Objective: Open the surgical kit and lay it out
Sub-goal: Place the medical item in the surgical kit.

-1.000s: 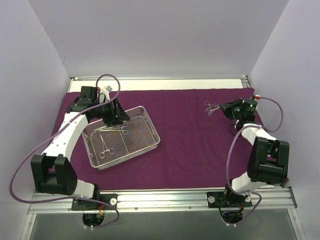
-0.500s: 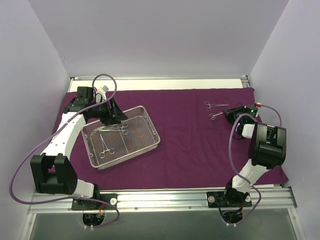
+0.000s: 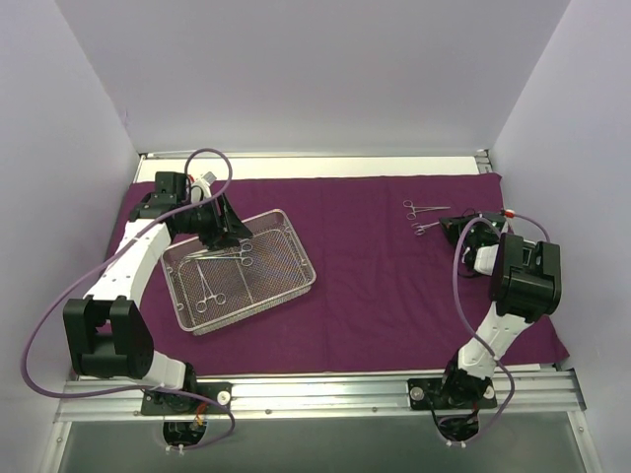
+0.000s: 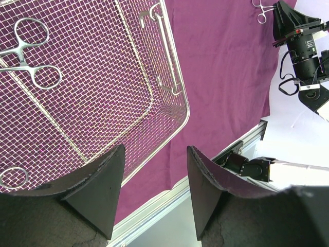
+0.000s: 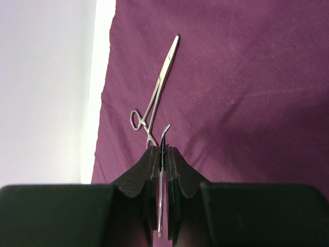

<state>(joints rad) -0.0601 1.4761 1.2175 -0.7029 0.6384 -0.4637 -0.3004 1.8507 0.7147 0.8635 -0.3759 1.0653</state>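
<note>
Two pieces out of the tray: one clamp (image 3: 419, 207) lies flat on the purple cloth wrap (image 3: 375, 286) at the far right, and a slim curved instrument (image 5: 162, 146) sits in my right pincer just on the near side of it
Right pincer (image 5: 162, 154): pressed tight on the curved instrument, whose tip pokes out ahead toward the ring handles of the laid clamp
What has changed: within the last second my right arm has folded back toward its base, carrying the curved instrument from alongside the clamp to a spot slightly nearer me; the clamp itself has stayed where it was
Left pincer (image 4: 154, 175): spread wide with nothing in it, hovering over the wire-mesh tray (image 4: 177, 103), and it has barely shifted
Tray contents: ring-handled clamps (image 3: 209, 291) lie inside, waiting their turn
Contact: I cannot tell whether the held piece already touches the cloth
Meaning for the task: the wrap is spread open on the worktop and the row has started; I judge the second piece is about to be set down beside the first, with the tray's pieces to follow
</note>
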